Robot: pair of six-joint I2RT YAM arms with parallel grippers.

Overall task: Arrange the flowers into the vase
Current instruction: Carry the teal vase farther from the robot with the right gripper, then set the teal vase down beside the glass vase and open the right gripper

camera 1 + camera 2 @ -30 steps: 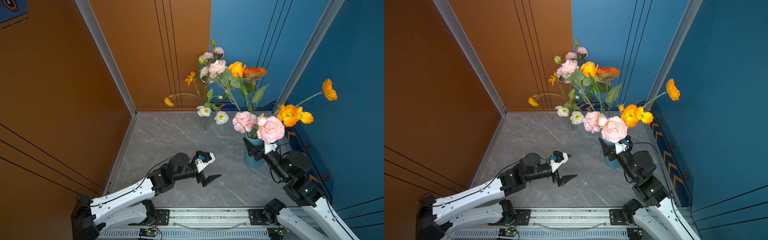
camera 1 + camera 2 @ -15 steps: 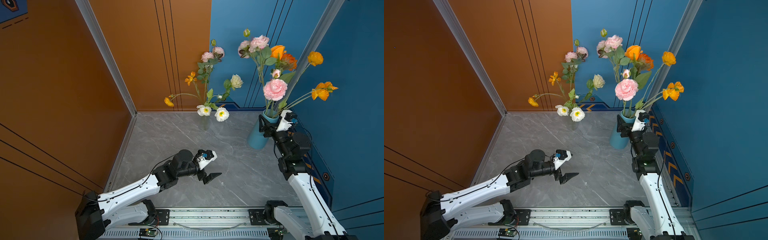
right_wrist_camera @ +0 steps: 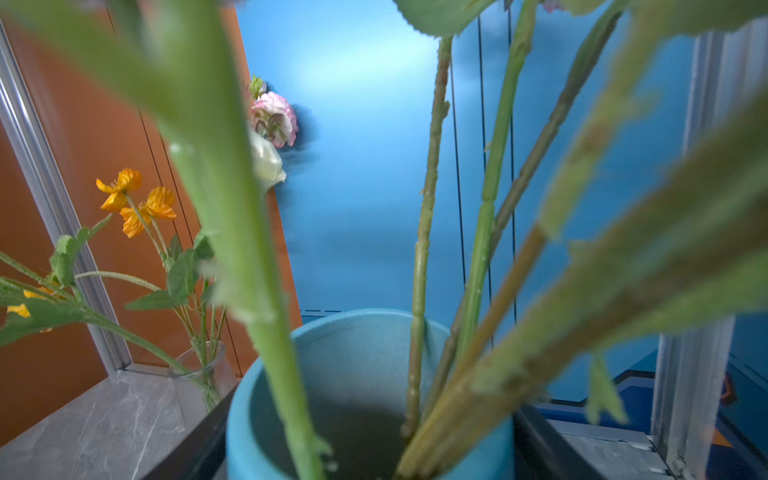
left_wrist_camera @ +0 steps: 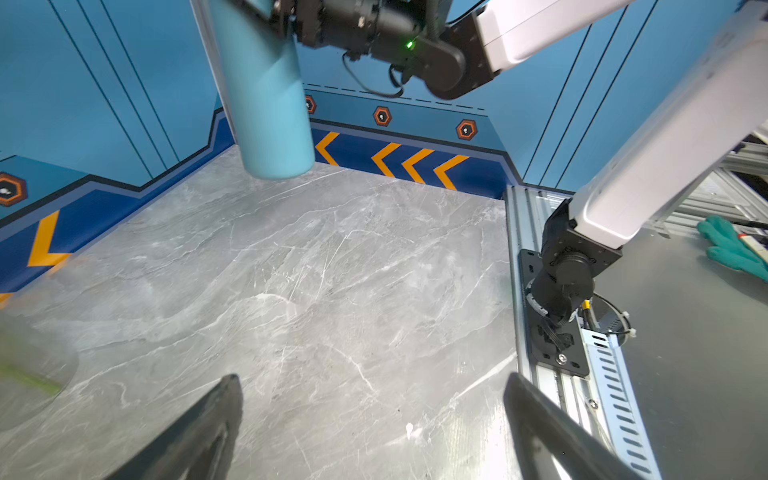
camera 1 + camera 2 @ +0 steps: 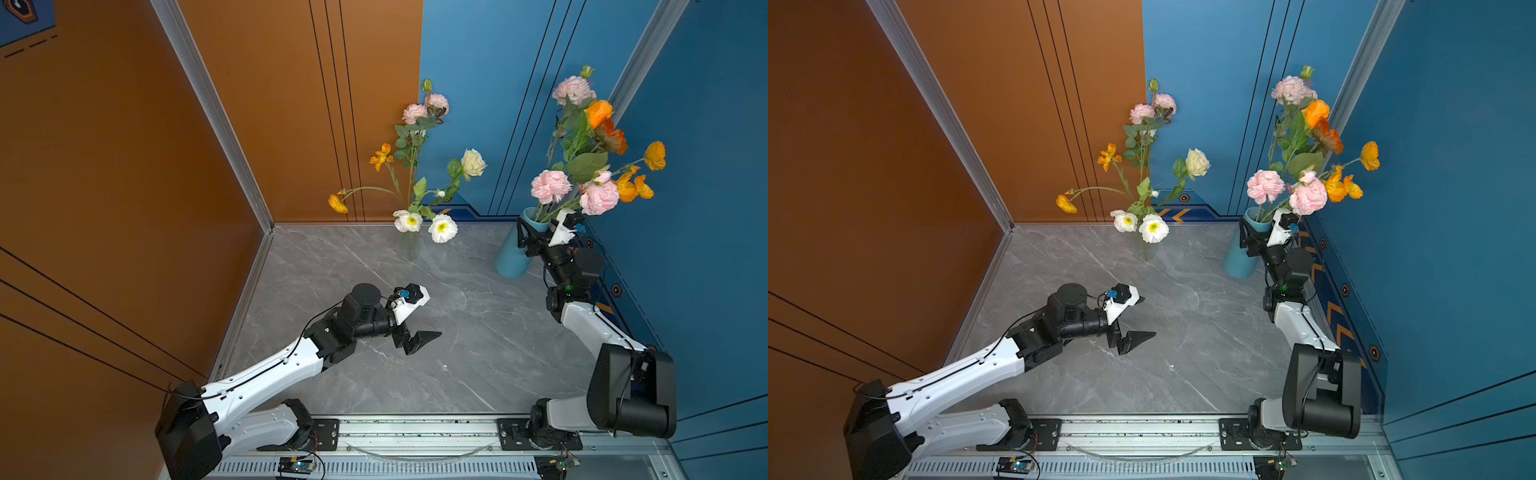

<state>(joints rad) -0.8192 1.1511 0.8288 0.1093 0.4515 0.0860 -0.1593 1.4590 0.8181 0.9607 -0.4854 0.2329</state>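
A light blue vase (image 5: 512, 258) (image 5: 1236, 262) (image 4: 270, 104) leans at the back right, close to the blue wall. It holds pink, orange and yellow flowers (image 5: 582, 166) (image 5: 1302, 160). My right gripper (image 5: 541, 229) (image 5: 1263, 231) (image 3: 370, 457) is shut on the vase's neck, one finger on each side of the rim (image 3: 361, 328), and green stems (image 3: 486, 232) rise out of it. My left gripper (image 5: 431, 316) (image 5: 1148, 316) (image 4: 372, 392) hovers open and empty over the middle of the table.
A clear glass vase (image 5: 409, 246) (image 5: 1146, 250) (image 3: 203, 370) at the back middle holds more flowers (image 5: 415, 183): white, pink, cream and orange. An orange wall stands on the left and blue walls at the back and right. A metal rail (image 5: 415, 432) runs along the front edge.
My right arm has carried the blue vase and its flowers from the front right toward the back right wall, and the bouquet now stands more upright. The left arm has barely moved.
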